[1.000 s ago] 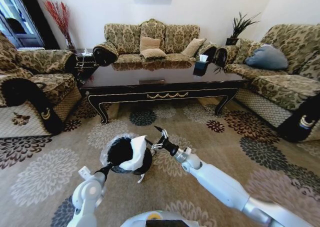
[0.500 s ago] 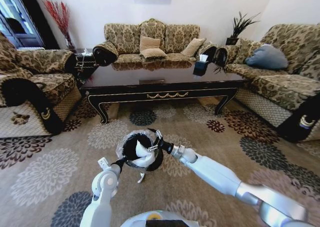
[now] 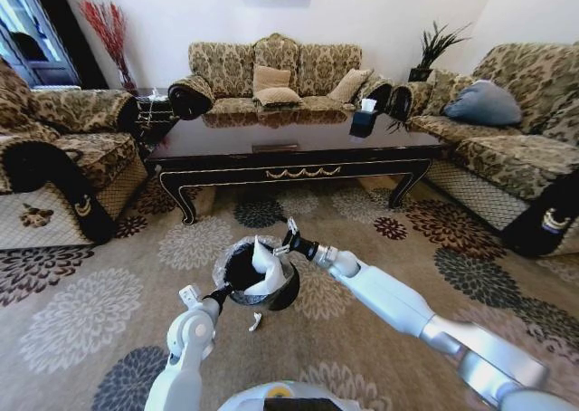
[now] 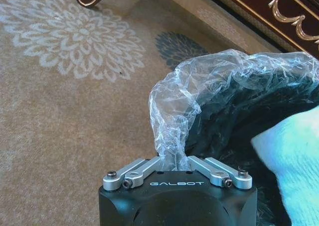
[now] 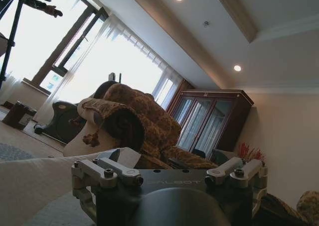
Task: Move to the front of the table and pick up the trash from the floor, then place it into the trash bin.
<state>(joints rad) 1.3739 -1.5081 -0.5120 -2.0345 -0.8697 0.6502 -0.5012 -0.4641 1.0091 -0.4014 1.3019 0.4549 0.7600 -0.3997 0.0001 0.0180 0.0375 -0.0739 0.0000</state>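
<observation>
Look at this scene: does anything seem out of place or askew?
Yes. The bin is off the floor, tilted, held by its liner in the left gripper. A tissue sticks out over its rim, and a white scrap lies on the carpet beneath.

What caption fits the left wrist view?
Left gripper pinching the trash bin liner, white tissue inside.
</observation>
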